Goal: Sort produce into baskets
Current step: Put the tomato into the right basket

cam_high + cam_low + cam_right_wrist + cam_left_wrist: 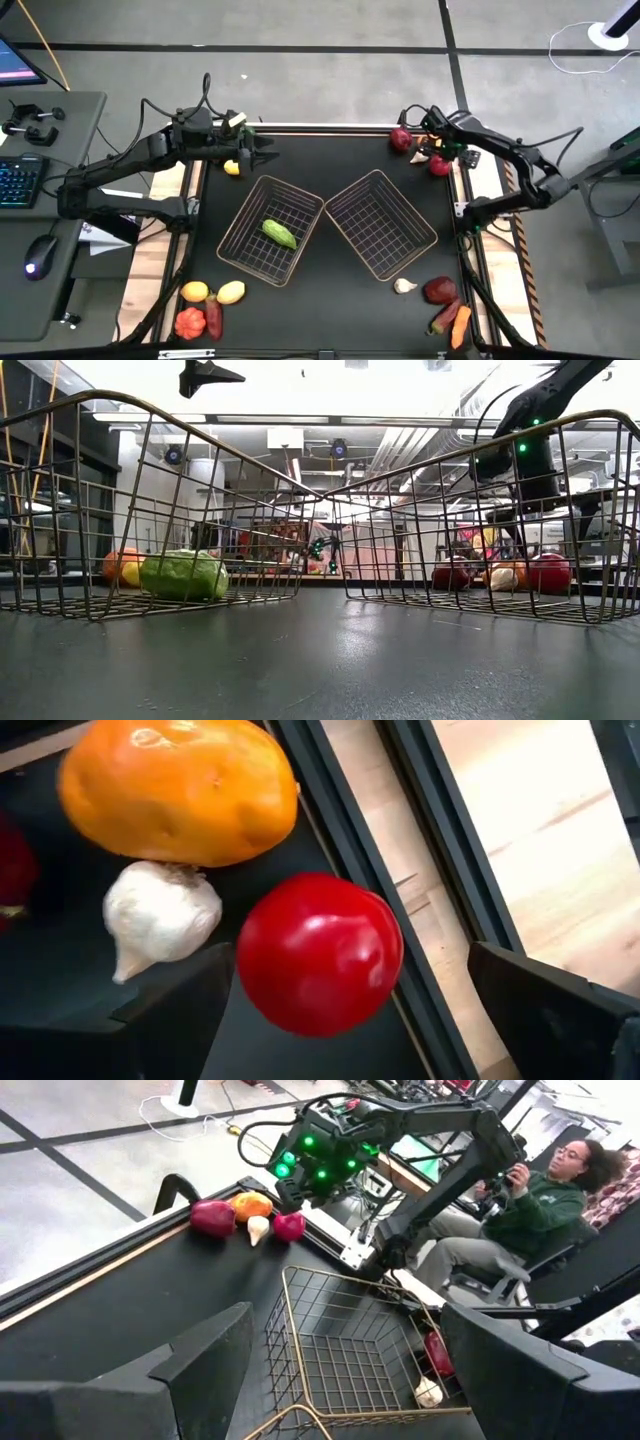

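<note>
The open right gripper (350,1010) should lower squarely around the red tomato (320,952), clear of the garlic (160,915); the left gripper (340,1370) waits open.

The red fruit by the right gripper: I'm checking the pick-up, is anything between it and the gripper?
Nothing visible. The right gripper is open, and the red fruit sits between its fingers. The white garlic and orange fruit lie beside it, not in the way.
</note>
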